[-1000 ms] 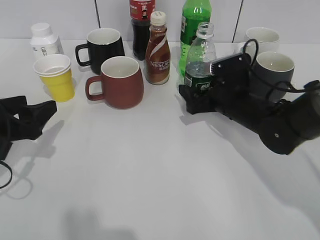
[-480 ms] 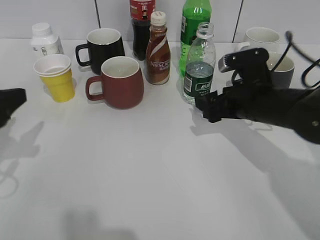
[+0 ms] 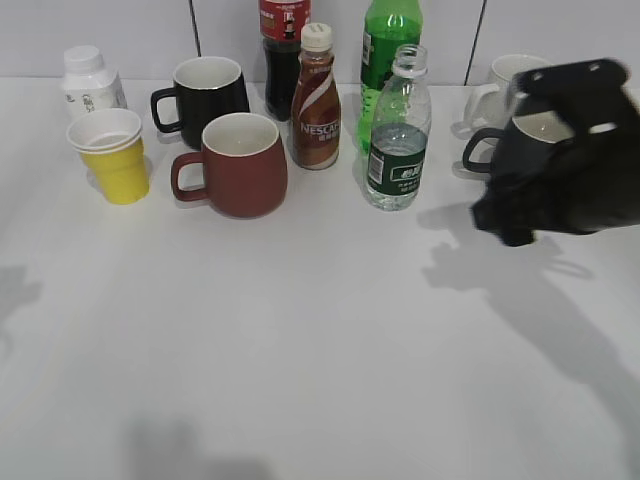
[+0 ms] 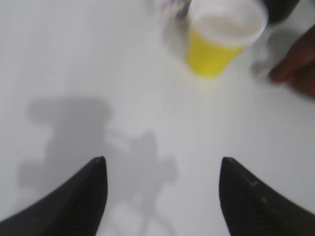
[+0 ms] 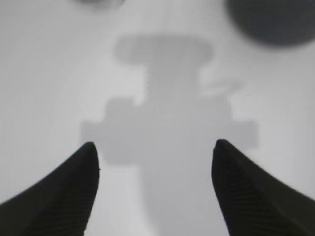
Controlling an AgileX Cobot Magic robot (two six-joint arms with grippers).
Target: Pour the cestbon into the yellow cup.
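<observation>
The ribbed clear cestbon (image 3: 397, 130) stands at twelve o'clock; both the left gripper (image 4: 162, 169) and the right gripper (image 5: 153, 152) are spread wide, holding nothing.

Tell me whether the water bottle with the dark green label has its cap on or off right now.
Off. The cestbon stands upright with a bare open neck and no cap on top, unlike the Nescafe bottle beside it, which wears a cream cap.
</observation>
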